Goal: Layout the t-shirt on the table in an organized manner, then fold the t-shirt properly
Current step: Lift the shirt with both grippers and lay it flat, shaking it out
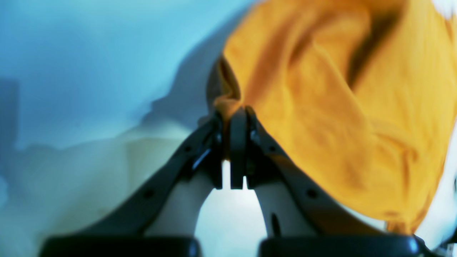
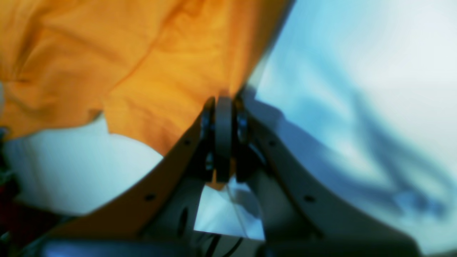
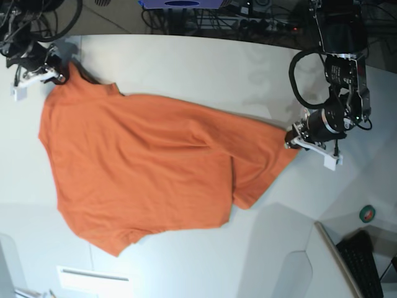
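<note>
The t-shirt (image 1: pixel 321 107) is pinched in the closed left pincer (image 1: pixel 234 117). The right pincer (image 2: pixel 223 107) clamps another edge. From the base, it stretches rumpled across the counter (image 3: pixel 198 68): layout unfinished, folding untouched.

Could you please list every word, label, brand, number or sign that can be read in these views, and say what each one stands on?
None: no text can be read in any view.
The t-shirt shows plain orange cloth, with no print or visible tag.
The table carries no markings.
A small round green object at the table's edge in the base view is too small to show any lettering.
Both wrist views are too blurred for fine print.
</note>
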Available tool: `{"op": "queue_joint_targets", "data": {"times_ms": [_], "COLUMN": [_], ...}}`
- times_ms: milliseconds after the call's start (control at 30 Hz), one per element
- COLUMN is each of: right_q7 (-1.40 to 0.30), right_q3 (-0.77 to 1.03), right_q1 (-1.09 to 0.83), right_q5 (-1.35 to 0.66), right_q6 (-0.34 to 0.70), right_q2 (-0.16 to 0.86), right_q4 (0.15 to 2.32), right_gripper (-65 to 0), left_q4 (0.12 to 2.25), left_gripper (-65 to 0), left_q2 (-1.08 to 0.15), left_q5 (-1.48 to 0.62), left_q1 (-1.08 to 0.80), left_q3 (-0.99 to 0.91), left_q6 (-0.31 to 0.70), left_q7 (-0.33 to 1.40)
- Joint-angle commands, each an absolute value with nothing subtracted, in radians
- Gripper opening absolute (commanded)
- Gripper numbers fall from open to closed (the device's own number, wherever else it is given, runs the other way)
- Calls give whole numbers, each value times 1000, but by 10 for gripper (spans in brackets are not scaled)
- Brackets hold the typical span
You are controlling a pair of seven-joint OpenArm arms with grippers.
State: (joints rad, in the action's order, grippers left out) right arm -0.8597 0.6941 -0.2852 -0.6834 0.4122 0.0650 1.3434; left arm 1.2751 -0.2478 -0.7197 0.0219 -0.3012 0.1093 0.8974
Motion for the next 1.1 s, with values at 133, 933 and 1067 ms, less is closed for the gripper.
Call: {"op": "queue_joint_targets", "data": {"times_ms": [133, 933, 1067], "right_q7": [-940, -670, -684], "right_q3": [696, 153, 154], "right_q1": [-185, 848, 960], "right_q5": [-717, -716, -717], "right_q6": [343, 291, 291], "right_q2": [142, 536, 582], "right_q4": [1581, 908, 917], "right_gripper": [-650, -650, -650], "left_q4": [1472, 710, 713], "left_gripper": [-650, -650, -650], "left_q2": [-262, -111, -101], "left_q5": [-737, -740, -748], "left_q1": [102, 1043, 1142], "left_q3": [-302, 134, 114], "left_q6": [-13, -16, -16], "left_q7": [977, 746, 753]}}
